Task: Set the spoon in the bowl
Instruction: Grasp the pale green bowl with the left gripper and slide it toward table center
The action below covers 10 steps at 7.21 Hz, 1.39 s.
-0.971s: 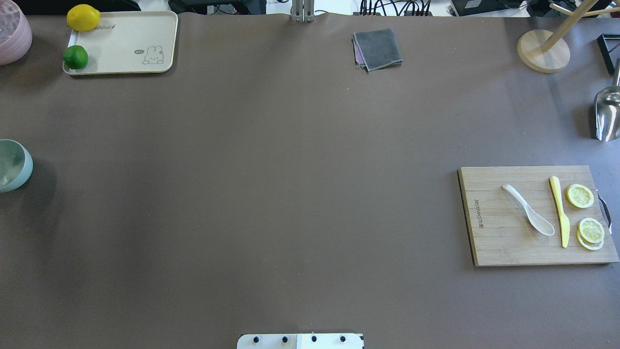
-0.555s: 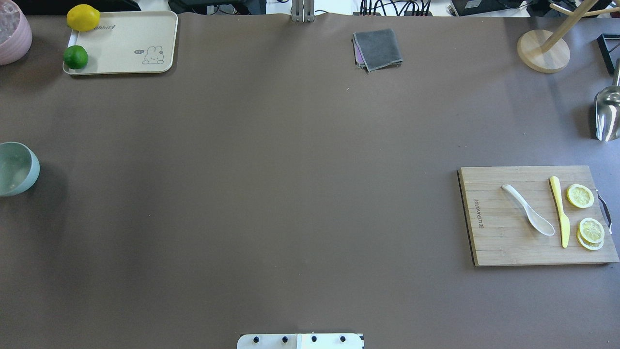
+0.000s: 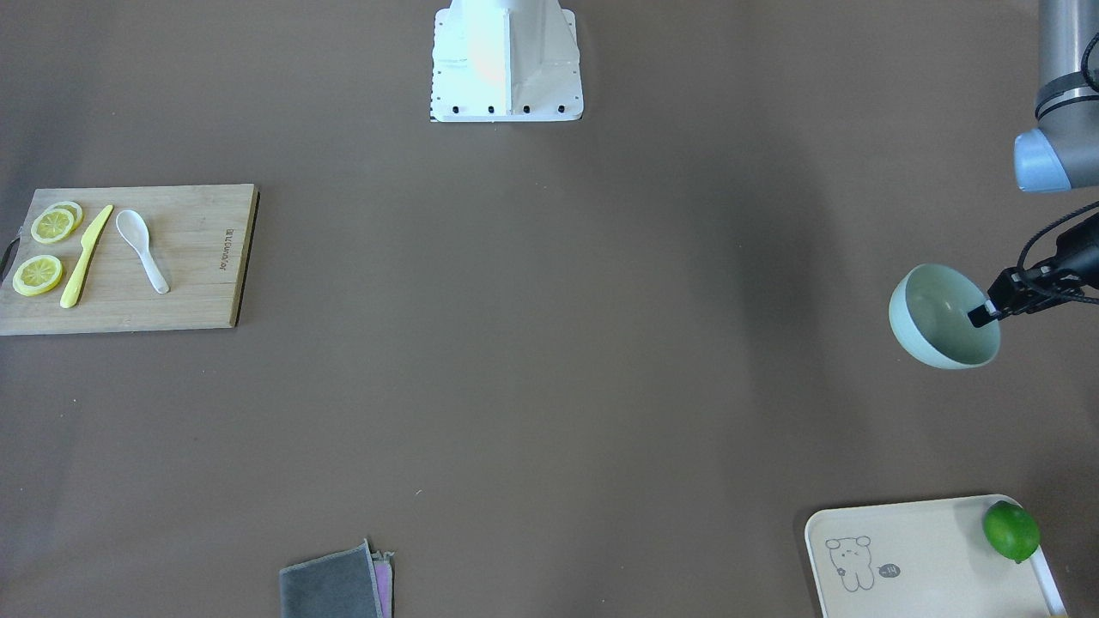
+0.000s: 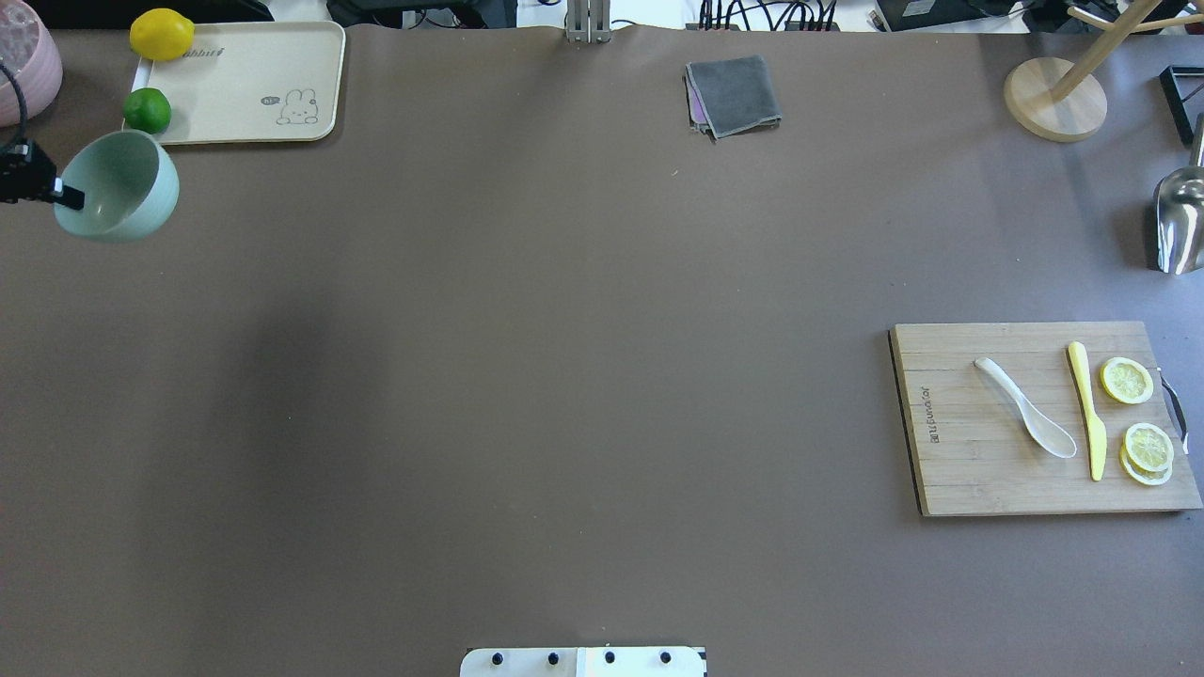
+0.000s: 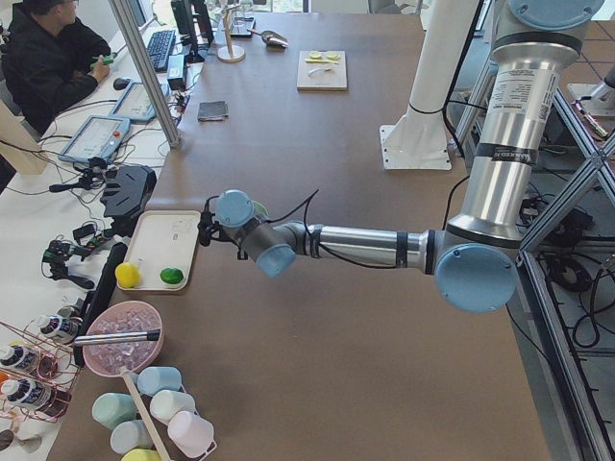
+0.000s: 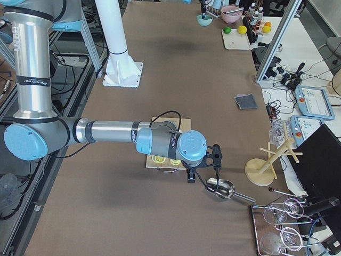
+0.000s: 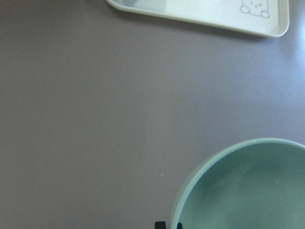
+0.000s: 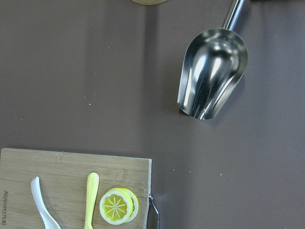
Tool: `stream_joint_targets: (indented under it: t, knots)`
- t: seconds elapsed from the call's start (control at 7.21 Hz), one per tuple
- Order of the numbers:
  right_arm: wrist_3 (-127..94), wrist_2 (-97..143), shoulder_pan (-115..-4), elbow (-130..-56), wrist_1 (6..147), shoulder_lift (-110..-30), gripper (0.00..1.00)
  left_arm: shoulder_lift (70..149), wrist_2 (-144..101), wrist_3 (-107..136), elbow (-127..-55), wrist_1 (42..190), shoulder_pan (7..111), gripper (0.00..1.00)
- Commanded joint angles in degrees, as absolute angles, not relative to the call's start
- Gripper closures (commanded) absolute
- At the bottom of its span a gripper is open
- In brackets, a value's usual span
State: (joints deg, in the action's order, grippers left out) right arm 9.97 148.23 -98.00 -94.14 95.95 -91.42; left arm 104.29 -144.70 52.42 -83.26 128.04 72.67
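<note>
Swung the bowl (image 4: 122, 183) since a second ago from the left edge of the tabletop (image 4: 564, 329) up toward the cream tray (image 4: 245, 66). Now hanging it tilted just beside the lime (image 4: 148, 110), apparently clear of the surface. Pinching its rim with the left hand (image 4: 68, 196), one finger inside and one outside. Well apart from all that, far to the right, on the cutting board (image 4: 959, 470): the spoon (image 4: 1025, 406), scoop toward the robot, handle angled away. Just beside the yellow knife (image 4: 1086, 404), near the lemon slices (image 4: 1127, 380). Close to that board's end, shown only by the side camera: the right hand (image 6: 203, 173). Its fingers are spread wide. Probably light, stiff, glazed-slick and easy to chip, that spoon. Best taken across the short thick handle near its middle, firmly but gently, keeping off the knife. Not yet touched. Pick-up and the long carry to the bowl not yet done.
</note>
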Motion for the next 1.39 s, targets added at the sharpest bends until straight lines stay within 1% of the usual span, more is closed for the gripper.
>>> stream_joint_targets:
  t: [0.0,0.28,0.42,0.69,0.83,1.25]
  knots:
    - [10.02,146.96,-97.91,-93.43,94.22,-91.49,0.00,114.66,-137.17,68.81,-88.22,121.13,63.18,1.00]
    - [10.02,144.24,-97.48,-93.51,94.31,-91.23,0.00,125.10,-122.94,80.11,-90.52,112.64,49.11,1.00]
    - [9.93,144.05,-97.04,-93.43,94.31,-91.23,0.00,128.03,-116.35,83.55,-90.53,111.11,42.78,1.00]
    - [8.27,144.14,-96.51,-93.52,94.31,-91.23,0.00,129.11,-105.26,86.21,-89.83,110.74,33.18,1.00]
    - [7.65,144.14,-96.24,-93.60,94.31,-91.14,0.00,128.94,-102.16,86.22,-89.39,110.74,30.61,1.00]
    - [7.29,144.32,-95.80,-93.69,94.31,-91.06,0.00,128.58,-100.99,85.78,-89.64,107.77,29.09,1.00]
